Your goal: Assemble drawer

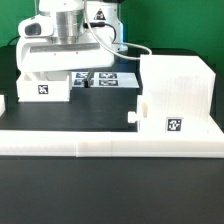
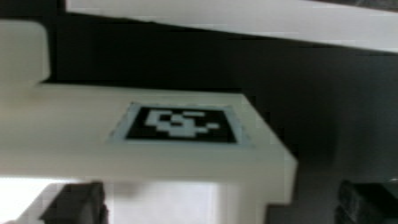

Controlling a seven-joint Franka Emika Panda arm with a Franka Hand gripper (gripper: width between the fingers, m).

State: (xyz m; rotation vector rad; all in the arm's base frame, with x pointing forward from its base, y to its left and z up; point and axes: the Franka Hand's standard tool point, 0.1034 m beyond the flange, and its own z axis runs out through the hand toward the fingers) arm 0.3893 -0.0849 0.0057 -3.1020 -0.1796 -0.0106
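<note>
Seen in the exterior view: a white two-finger pincer (image 1: 50,72) on the Franka arm, lowered over a small white plastic open-top tray box (image 1: 45,88) with a black-and-white square marker on its front face. Fingertips hidden behind the tray's upper edge, but the pincer is open, not clenched or grasping the tray; probably straddling one wall, though the small picture leaves this unsure.

Just beside the pincer, toward the exterior view's right, and behind the tray: the thin flat white marker board (image 1: 105,78) lying on the black table (image 1: 100,190), several tags on it. Farther from the pincer on that same side: the large white cube-shaped drawer housing (image 1: 178,92), upright, with a square marker low on its front face. Attached low at the housing's side nearest the pincer: a second small white box part with a small knob (image 1: 133,117). In front of pincer, tray and housing alike: a long low white border bar (image 1: 110,146) running across the table, with housing and tray close behind it.

From the wrist view: close below the pincer, a blurred white plastic surface (image 2: 125,120) bearing one black-and-white square marker (image 2: 180,124), dark table beyond it. Dark finger tips (image 2: 68,205) visible at either side near the frame edge, set well apart.
</note>
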